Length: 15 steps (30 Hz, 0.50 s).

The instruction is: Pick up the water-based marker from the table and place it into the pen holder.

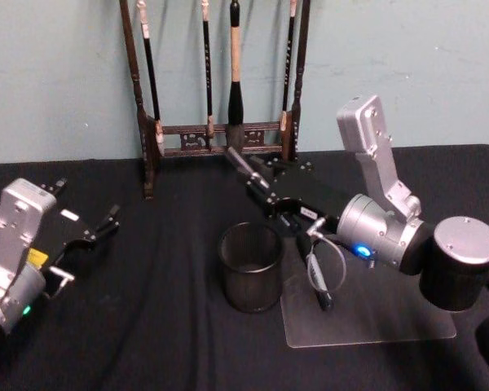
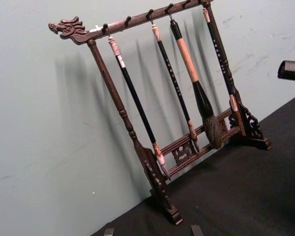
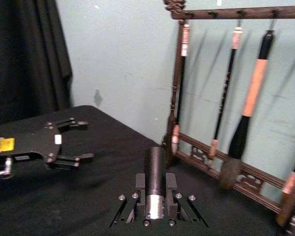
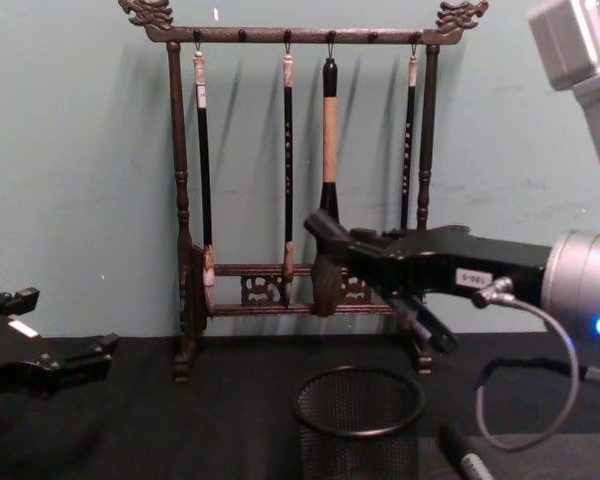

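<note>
My right gripper [image 1: 261,189] is shut on the water-based marker [image 1: 243,165], a black barrel with a silver band [image 3: 155,189]. The marker lies at a slant, its lower end pointing down toward the table. It hangs above and just behind the pen holder [image 1: 250,266], a short black mesh cup [image 4: 360,425] on the black-clothed table [image 1: 130,326]. In the chest view the marker [image 4: 320,228] sticks out of the right gripper [image 4: 365,255] over the cup's far rim. At the table's left side my left gripper [image 1: 94,236] rests open, holding nothing.
A tall dark wooden brush rack [image 1: 220,130] with several hanging brushes stands against the wall behind the cup. A clear plate [image 1: 375,314] lies right of the cup with another dark pen [image 1: 318,283] on it. Bare cloth lies between the left gripper and the cup.
</note>
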Each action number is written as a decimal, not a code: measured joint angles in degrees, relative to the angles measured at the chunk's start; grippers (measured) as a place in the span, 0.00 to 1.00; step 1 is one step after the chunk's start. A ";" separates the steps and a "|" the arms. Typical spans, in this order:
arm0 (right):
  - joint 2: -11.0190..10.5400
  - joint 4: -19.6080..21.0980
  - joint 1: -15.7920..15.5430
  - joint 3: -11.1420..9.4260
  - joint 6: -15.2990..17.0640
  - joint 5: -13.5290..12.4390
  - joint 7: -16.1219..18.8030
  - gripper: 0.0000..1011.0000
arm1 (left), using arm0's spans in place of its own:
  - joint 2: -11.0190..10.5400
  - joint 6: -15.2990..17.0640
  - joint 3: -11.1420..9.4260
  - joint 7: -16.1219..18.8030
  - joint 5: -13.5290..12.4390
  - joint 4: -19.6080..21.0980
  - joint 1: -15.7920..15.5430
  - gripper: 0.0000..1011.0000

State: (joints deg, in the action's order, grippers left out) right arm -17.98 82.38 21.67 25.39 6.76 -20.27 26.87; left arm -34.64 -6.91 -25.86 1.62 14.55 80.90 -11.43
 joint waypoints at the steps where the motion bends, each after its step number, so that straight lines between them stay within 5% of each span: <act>1: 0.38 -0.85 0.36 0.82 -0.95 -0.60 0.81 0.24 | 0.00 0.00 0.00 0.00 0.00 0.00 0.00 1.00; 15: 1.95 -6.42 3.22 4.46 -2.44 -3.03 2.71 0.24 | 0.00 0.00 0.00 0.00 0.00 0.00 0.00 1.00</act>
State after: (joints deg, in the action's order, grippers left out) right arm -16.02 75.96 24.90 29.86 4.33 -23.30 29.58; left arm -34.64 -6.91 -25.86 1.62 14.55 80.90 -11.43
